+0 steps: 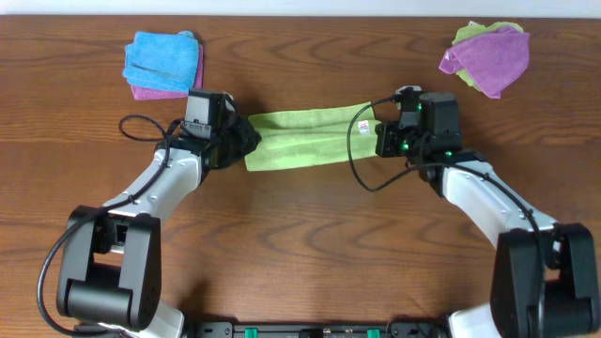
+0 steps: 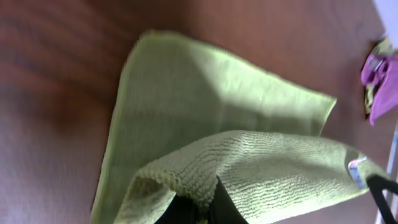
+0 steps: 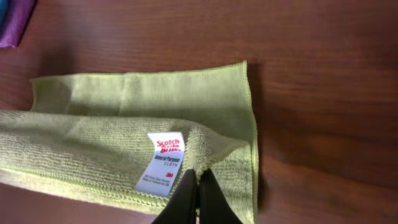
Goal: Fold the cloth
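On the overhead view, the far left shows a blue cloth (image 1: 161, 56) lying on top of a purple cloth (image 1: 167, 91), near the back edge of the table (image 1: 310, 244). Just right of that stack, and a little nearer to me, sits the left gripper (image 1: 246, 139), at the left end of the cloth (image 1: 305, 141). The cloth lies at the middle of the table as a long lime-green band reaching from one gripper to the other, doubled over along its length.

On the left wrist camera I see the upper layer lifted off the lower one, which lies flat on the wood. The dark fingers (image 2: 214, 208) are closed on the edge of that raised layer, pinching it.

Further right, a white tag (image 3: 160, 163) shows on the upper layer near the cloth's right end. Just beside it the right gripper (image 1: 380, 133) has its fingers pressed together on the folded edge, gripping the cloth right of the tag.

At the far right, well apart from the arms, a crumpled magenta cloth (image 1: 495, 58) rests over a yellow-green one (image 1: 467, 36).
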Available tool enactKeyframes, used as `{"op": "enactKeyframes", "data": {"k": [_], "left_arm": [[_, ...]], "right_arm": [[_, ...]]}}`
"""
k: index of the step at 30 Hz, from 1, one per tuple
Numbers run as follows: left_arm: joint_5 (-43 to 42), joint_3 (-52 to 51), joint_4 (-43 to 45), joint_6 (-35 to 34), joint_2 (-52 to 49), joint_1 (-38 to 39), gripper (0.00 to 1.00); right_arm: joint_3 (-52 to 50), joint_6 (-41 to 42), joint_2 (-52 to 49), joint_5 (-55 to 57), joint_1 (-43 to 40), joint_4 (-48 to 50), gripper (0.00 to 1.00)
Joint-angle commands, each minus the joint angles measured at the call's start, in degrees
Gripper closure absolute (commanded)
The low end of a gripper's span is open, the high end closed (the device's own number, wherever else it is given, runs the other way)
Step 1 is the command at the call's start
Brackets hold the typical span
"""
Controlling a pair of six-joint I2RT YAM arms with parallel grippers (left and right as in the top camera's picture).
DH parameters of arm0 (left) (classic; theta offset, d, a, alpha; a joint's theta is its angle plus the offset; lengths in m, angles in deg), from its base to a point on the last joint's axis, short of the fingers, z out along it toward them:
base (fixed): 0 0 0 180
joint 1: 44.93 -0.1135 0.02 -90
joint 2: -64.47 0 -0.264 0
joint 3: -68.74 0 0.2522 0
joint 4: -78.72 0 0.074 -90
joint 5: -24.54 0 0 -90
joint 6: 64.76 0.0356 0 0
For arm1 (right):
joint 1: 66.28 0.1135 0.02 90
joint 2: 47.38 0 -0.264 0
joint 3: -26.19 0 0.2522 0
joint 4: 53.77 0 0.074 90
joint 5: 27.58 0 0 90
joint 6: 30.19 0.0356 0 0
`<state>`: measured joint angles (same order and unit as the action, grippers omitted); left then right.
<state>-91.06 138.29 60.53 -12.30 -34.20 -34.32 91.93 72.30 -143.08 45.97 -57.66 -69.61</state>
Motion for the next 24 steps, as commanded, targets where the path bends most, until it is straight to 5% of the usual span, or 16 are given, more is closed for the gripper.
{"op": "enactKeyframes", "data": {"k": [1, 24], "left_arm": [[4.26, 0.33, 2.21, -0.24, -0.11, -0.13, 0.94], [8.66, 0.31, 15.87, -1.18, -11.08, -0.07, 0.94]], "right_arm": [[3.02, 0.76, -2.27, 1.68, 0.46, 0.52, 0.99], [3.48, 0.07, -11.08, 6.03, 0.46, 10.51, 0.99]]}}
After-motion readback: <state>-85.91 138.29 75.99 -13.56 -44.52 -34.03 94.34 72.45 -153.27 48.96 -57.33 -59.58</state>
